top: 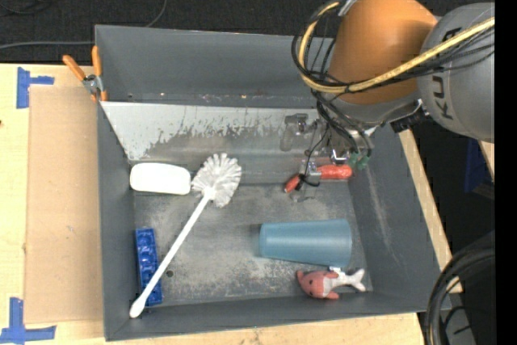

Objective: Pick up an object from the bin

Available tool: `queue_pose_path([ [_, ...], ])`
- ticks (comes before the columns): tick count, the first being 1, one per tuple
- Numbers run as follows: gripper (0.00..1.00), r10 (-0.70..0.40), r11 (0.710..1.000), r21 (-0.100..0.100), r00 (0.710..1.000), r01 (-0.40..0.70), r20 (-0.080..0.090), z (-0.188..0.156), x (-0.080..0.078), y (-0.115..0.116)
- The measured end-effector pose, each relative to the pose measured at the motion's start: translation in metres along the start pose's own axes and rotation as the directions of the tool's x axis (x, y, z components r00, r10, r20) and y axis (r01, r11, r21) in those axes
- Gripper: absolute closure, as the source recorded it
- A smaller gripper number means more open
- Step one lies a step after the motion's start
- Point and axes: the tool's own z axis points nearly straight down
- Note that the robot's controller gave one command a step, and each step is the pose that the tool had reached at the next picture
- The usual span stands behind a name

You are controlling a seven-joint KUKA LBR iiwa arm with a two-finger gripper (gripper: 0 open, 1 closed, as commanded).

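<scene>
The gripper [311,172] hung under the arm's orange cover [380,36], low in the back right part of the bin [113,174], near the right wall. A small red thing [334,171] lay right at its tip, on the side toward the right wall. Whether the gripper was released or clenched on it could not be told.

A blue cup [305,241] lay on its side nearer the front edge, apart from the gripper. A pink and white fish toy [327,283] lay just in front of the cup. A white brush [216,178], a white oval bar [160,178] and a blue brick [146,264] lay well away toward the left wall.
</scene>
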Motion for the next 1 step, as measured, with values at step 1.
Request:
queue_pose_path([
  [1,0.0,0.001,1.0,0.0,1.0,-0.001,0.007,-0.0037,-0.0013,-0.0003],
])
